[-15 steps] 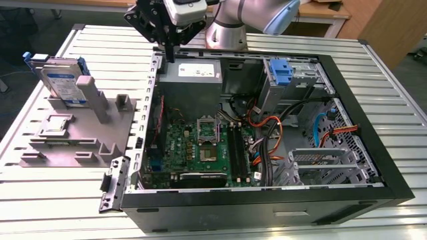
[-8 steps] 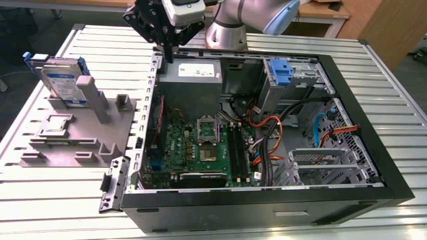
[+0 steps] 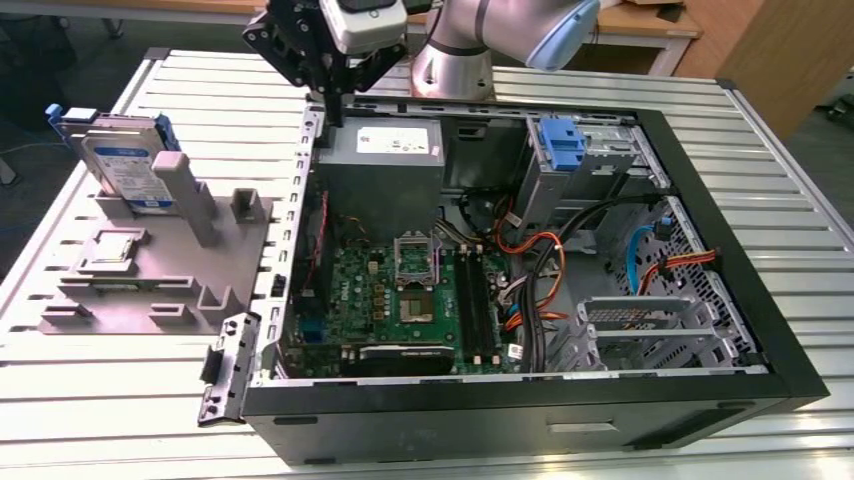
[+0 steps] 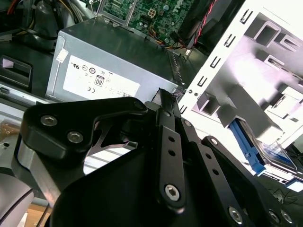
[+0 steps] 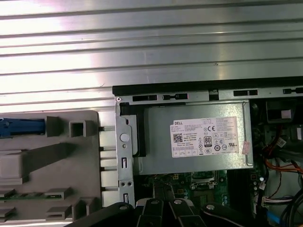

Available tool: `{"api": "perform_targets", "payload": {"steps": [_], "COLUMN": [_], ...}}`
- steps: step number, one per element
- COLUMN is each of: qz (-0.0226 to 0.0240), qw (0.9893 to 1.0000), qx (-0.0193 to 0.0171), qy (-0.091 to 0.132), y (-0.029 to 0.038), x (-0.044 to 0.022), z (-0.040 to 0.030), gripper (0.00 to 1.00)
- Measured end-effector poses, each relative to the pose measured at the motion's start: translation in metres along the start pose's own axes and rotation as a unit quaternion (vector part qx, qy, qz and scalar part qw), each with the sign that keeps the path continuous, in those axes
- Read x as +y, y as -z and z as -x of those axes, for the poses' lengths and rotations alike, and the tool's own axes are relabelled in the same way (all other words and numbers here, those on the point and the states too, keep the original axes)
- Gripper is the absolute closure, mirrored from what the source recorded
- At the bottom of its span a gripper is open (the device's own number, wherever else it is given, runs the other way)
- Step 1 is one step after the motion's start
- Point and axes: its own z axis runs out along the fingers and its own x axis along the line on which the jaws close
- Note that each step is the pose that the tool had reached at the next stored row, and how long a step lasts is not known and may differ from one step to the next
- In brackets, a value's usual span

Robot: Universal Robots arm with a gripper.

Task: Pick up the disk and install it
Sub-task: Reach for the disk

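Observation:
The disk (image 3: 124,165) stands upright on edge in a slot of the grey fixture (image 3: 160,290) at the exterior view's left, silver with a white-and-blue label and blue rails. Its blue rail also shows in the second wrist view (image 4: 244,142) and the first wrist view (image 5: 21,127). My gripper (image 3: 332,108) hangs over the back left corner of the open computer case (image 3: 534,400), above the power supply (image 3: 380,150), well to the right of the disk. Its black fingers (image 4: 163,101) meet at the tips with nothing between them.
Inside the case lie the green motherboard (image 3: 400,290), orange and black cables (image 3: 541,270), a blue latch (image 3: 563,140) on the drive bay and a metal cage (image 3: 654,325). A small chip (image 3: 114,245) sits on the fixture. All of it rests on a slatted metal table (image 3: 120,420).

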Motion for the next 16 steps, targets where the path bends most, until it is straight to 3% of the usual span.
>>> {"api": "perform_targets", "payload": {"steps": [16], "qz": [-0.0002], "qw": [1.0], "qx": [0.003], "qy": [0.0], "y": [-0.0021], "x": [-0.0007], "z": [-0.0074], "gripper": [0.9]}}
